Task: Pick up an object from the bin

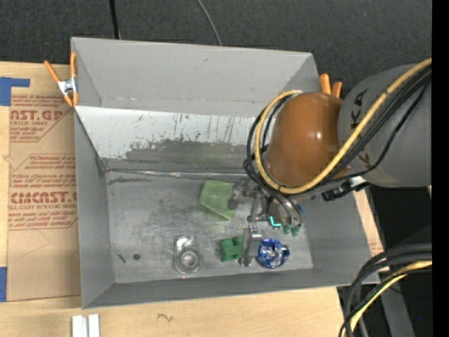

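A pale green block point(215, 196) lies apart from a clear round cup point(187, 257) nearer the camera.

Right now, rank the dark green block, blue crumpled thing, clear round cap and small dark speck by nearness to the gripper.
1. The dark green block, left of the gripper, and the blue crumpled thing, right of it: too close to call.
2. The clear round cap, farther left.
3. The small dark speck, far left.

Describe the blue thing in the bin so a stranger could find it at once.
Look in the grey bin, at the lower right of its floor, beside the gripper. The crumpled thing there is shiny blue; the block alongside is green.
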{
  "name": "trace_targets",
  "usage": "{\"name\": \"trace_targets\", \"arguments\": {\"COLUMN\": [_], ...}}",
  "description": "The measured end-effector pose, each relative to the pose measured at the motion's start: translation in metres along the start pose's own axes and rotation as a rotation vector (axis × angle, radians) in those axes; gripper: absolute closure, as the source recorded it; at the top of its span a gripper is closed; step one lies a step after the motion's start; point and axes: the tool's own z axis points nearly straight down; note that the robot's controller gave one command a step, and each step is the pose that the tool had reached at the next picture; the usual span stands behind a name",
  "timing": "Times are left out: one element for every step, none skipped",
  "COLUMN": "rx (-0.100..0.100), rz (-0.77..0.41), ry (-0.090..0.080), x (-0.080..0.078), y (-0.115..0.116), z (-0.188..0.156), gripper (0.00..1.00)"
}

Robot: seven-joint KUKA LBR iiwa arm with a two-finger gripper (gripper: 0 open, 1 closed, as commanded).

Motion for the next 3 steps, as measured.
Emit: {"name": "trace_targets", "arguments": {"rx": [0.002, 0.001, 0.005], "rz": [-0.546, -0.544, -0.6], "ry": [-0.014, -0.01, -0.017], "x": [0.005, 0.006, 0.002], "y": [-0.018, -0.018, -0.025], "z": [0.089, 0.089, -0.035], "gripper": [0.0, 1.0, 1.0]}}
